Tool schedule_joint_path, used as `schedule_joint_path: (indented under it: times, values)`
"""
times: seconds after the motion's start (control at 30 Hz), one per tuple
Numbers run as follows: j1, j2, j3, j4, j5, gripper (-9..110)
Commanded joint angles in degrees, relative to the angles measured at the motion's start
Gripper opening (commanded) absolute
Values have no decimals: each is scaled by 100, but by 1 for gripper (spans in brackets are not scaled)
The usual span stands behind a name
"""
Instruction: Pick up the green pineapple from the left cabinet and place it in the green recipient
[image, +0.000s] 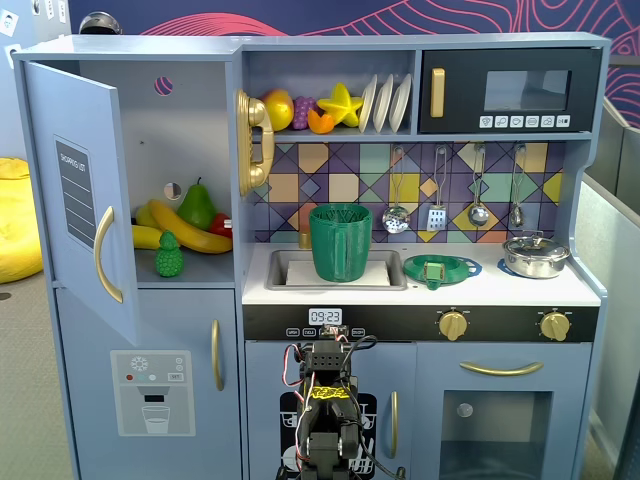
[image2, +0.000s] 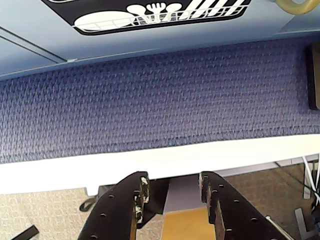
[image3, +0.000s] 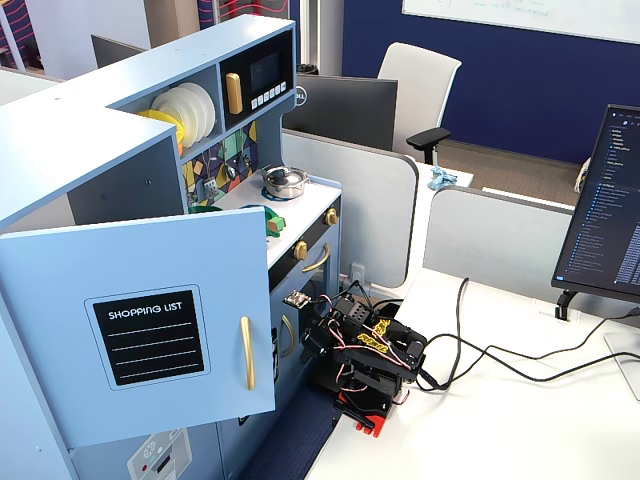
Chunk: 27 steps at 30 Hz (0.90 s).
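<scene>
Nothing done yet; the green pineapple (image: 169, 256) sits in the open left cabinet (image: 80, 190) (beside bananas); the claw (image2: 172, 192), slightly parted, empty, hangs low; the green recipient (image: 340, 243) waits.

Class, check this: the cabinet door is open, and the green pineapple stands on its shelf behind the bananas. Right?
Not quite. The cabinet door is open, but the green pineapple stands in front of the bananas, at the shelf's front edge, as a fixed view shows.
</scene>
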Motion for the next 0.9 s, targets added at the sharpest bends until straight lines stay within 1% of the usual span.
schedule_joint_path:
  times: [0.0, 0.27, 0.4, 0.53, 0.6, 0.7, 0.77, 0.87]
  values:
    - [360, -62, 26, 1011, 44, 0]
    - [325, -62, 26, 1011, 18, 0]
    - [53, -79, 26, 861, -149, 0]
    - [-158, -229, -167, -70, -729, 0]
    - [-369, -519, -492, -896, -800, 0]
    - [-853, -1028, -1512, -2021, -589, 0]
    - [-1151, -1301, -2285, -2566, -721, 0]
    - [-1670, -1617, -3401, -2900, -1090, 0]
